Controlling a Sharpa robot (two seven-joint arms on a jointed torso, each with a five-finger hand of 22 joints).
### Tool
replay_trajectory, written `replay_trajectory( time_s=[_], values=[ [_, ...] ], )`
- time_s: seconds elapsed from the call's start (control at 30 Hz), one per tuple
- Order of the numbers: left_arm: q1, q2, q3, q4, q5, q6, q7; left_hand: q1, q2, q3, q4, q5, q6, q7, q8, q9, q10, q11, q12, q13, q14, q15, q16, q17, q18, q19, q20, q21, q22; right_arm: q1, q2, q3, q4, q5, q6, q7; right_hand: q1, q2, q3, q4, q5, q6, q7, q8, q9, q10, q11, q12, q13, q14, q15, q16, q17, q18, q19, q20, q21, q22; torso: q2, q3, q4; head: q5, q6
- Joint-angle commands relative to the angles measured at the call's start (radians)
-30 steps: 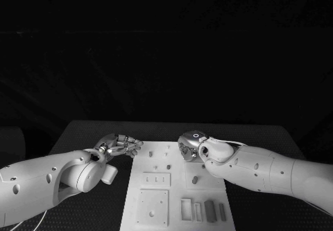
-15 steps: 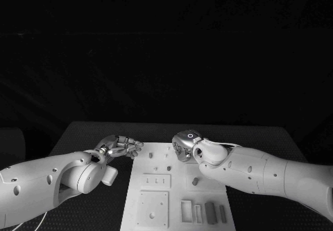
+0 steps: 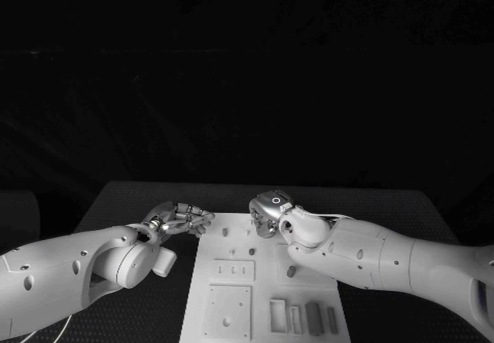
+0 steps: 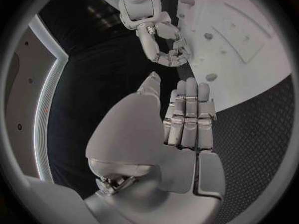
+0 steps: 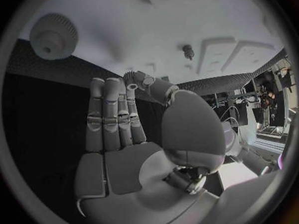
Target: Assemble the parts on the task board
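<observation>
Left hand empty, right hand holding a small gear at the far end of the board.

The right hand (image 3: 270,211), fingers straight and holding a small gear, is mid-frame, down close to the task board (image 3: 260,289); the left hand (image 3: 182,216), fingers loosely apart and empty, sits beside its left edge. Parts (image 3: 291,271) lie scattered on the board in the lower centre, so assembly looks barely begun.

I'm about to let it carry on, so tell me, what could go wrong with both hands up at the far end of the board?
The left hand and right hand sit close together, so they might bump if both reach in. The right arm lies over the edge of the task board and could sweep the small part beside it.
</observation>
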Motion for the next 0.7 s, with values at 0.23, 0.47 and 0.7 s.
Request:
replay_trajectory(
  time_s=[0.23,0.47,0.7],
  values=[
    [0.001,0.011,0.001,-0.004,0.003,0.016,0.006,0.007,0.007,-0.006,0.0,-0.004,0.003,0.002,-0.007,0.002,0.007,0.0,-0.005,0.001,0.003,0.002,-0.004,0.002,0.013,-0.007,0.001,0.006,0.017,-0.001,0.028,0.0,-0.029,-0.044,-0.026,-0.015,0.008,-0.005,0.01,0.001,0.006,0.011,0.0,0.003,0.003,0.013,-0.006,-0.001,0.001,-0.001,-0.009,0.005,0.002,0.021,0.005,-0.005,0.006,0.022,0.001,-0.002,0.0022,0.001,0.004],
    [0.002,0.007,0.002,0.002,0.003,0.014,0.005,0.007,0.007,-0.006,0.001,-0.004,0.003,0.002,-0.007,0.002,0.007,0.0,-0.005,0.001,0.003,0.002,-0.004,0.002,0.013,-0.007,0.001,0.006,0.017,-0.002,0.041,-0.001,-0.053,-0.049,-0.022,-0.015,0.008,-0.007,0.011,0.002,0.006,0.012,0.0,0.002,0.003,0.014,-0.006,-0.002,0.001,-0.001,-0.009,0.006,0.002,0.021,0.005,-0.005,0.007,0.022,0.004,-0.0018,0.0026,0.01,0.006],
    [0.005,0.006,0.002,0.002,0.003,0.012,0.005,0.007,0.007,-0.007,0.0,-0.004,0.003,0.002,-0.007,0.002,0.007,0.0,-0.006,0.002,0.003,0.002,-0.004,0.003,0.013,-0.007,0.001,0.006,0.017,-0.002,0.045,-0.001,-0.044,-0.049,-0.018,-0.013,0.009,-0.008,0.013,0.003,0.006,0.012,-0.001,0.002,0.004,0.014,-0.006,-0.002,0.0,-0.001,-0.009,0.006,0.003,0.021,0.005,-0.005,0.008,0.022,0.008,-0.0026,0.0039,0.013,0.007]
  ],
)
